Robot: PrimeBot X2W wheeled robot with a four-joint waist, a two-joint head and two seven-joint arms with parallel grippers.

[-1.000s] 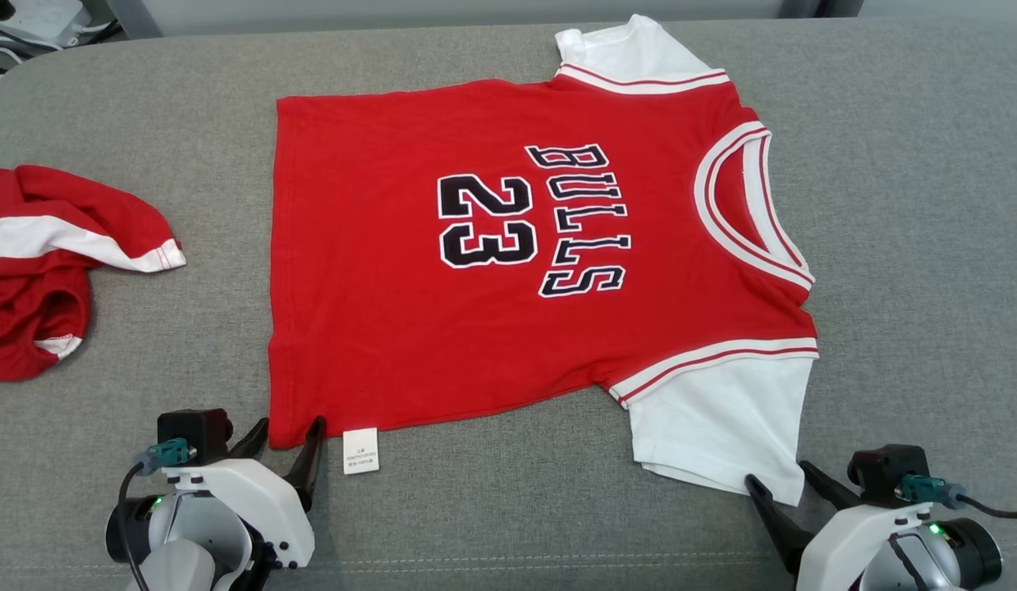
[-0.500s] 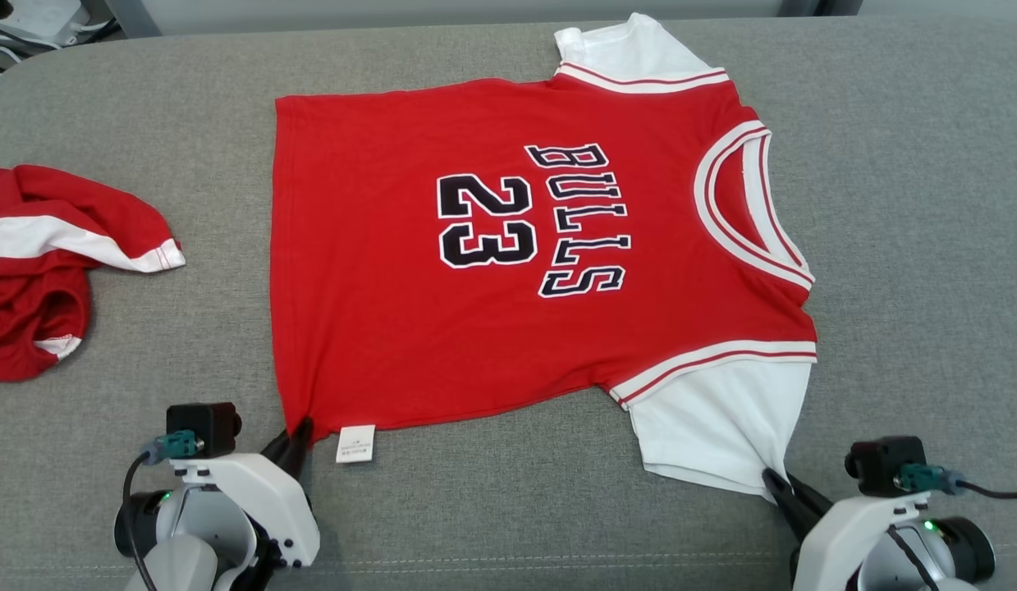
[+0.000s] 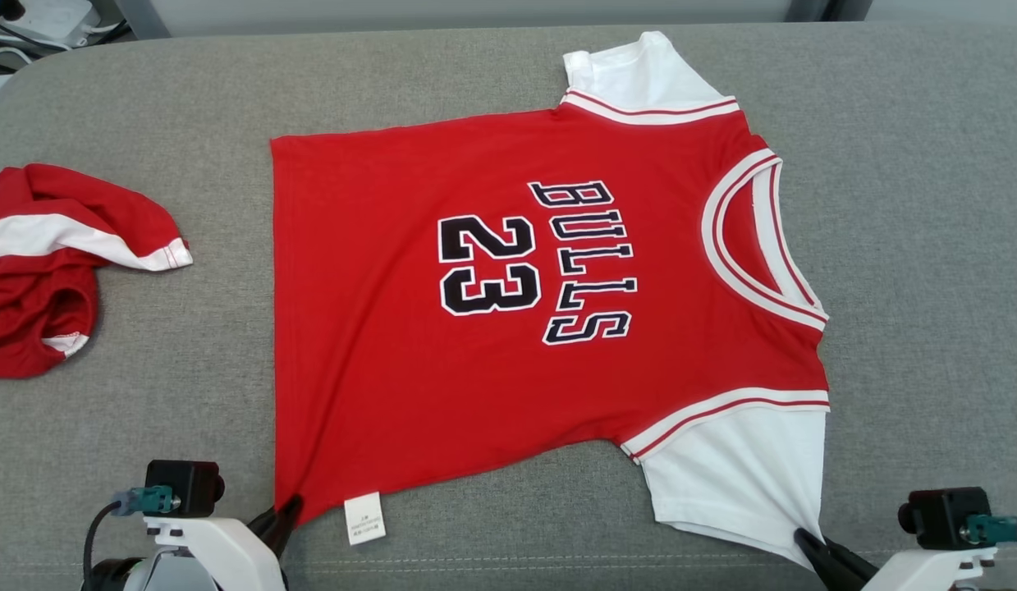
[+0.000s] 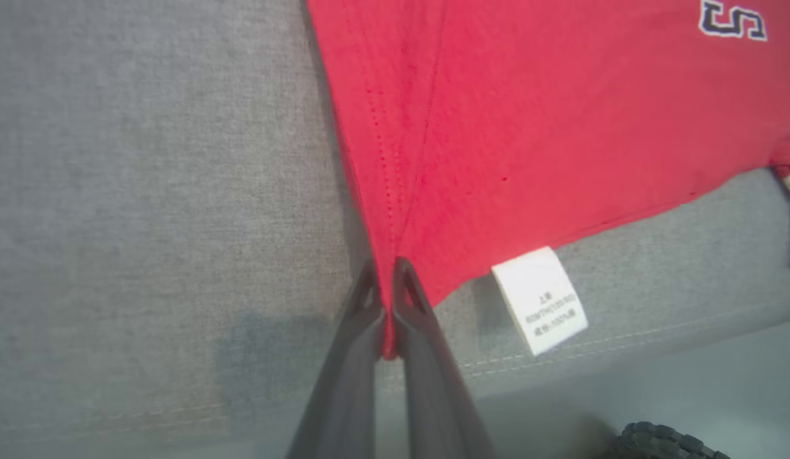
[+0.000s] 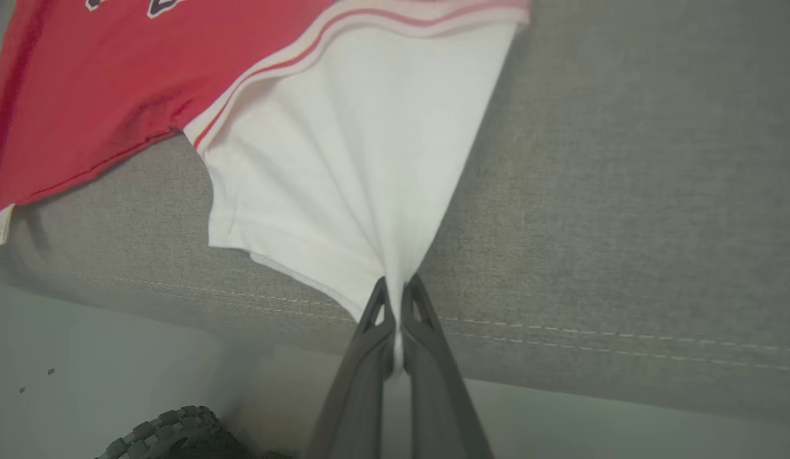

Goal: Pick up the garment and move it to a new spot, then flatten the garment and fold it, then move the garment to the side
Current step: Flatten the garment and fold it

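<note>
The garment (image 3: 492, 328) is a red jersey with white sleeves and "BULLS 23" in black print, spread flat on the grey cushion, neck to the right. My left gripper (image 3: 288, 507) is shut on its near hem corner (image 4: 387, 280), beside the white care label (image 4: 540, 299). My right gripper (image 3: 806, 542) is shut on the near white sleeve's corner (image 5: 395, 280). The cloth fans out in taut creases from both pinch points.
A second red and white garment (image 3: 40, 271) lies crumpled at the far left. The grey cushion (image 3: 927, 246) has its front seam and edge (image 5: 592, 338) right by both grippers. Cables and a white box (image 3: 40, 20) sit beyond the back left corner.
Both grippers closed on the jersey's near corners, then drew it toward the cushion's front edge. The near edge now stretches into points at the pinches. The head view shifted slightly.
</note>
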